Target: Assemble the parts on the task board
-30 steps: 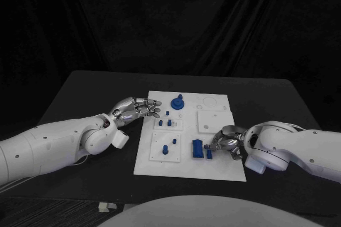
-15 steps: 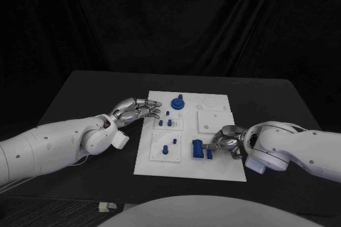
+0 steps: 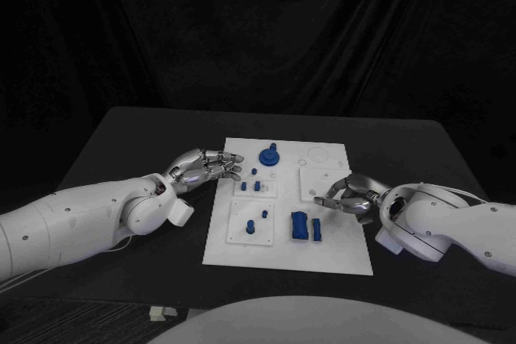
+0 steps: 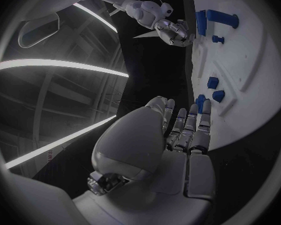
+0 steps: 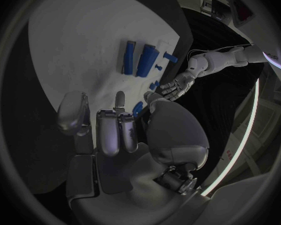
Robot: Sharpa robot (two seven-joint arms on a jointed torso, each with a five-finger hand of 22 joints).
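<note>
White board [image 3: 323, 258] at mid-worktop [image 3: 129, 135], carrying blue parts: round knobbed part [image 3: 269, 157] just beside the left hand's fingertips, small pegs [image 3: 250, 186] a little nearer, a lone peg [image 3: 250, 227], and two bars [image 3: 304, 226] just below the right hand. Left hand [image 3: 201, 167] at the board's left edge, fingers loosely curled, holding nothing. Right hand [image 3: 350, 198] over the board's right side, fingers bent inward, nothing visibly held.

Bare task board [image 3: 333, 256] near edge; blue parts [image 3: 306, 226] lie mostly on its left half.
</note>
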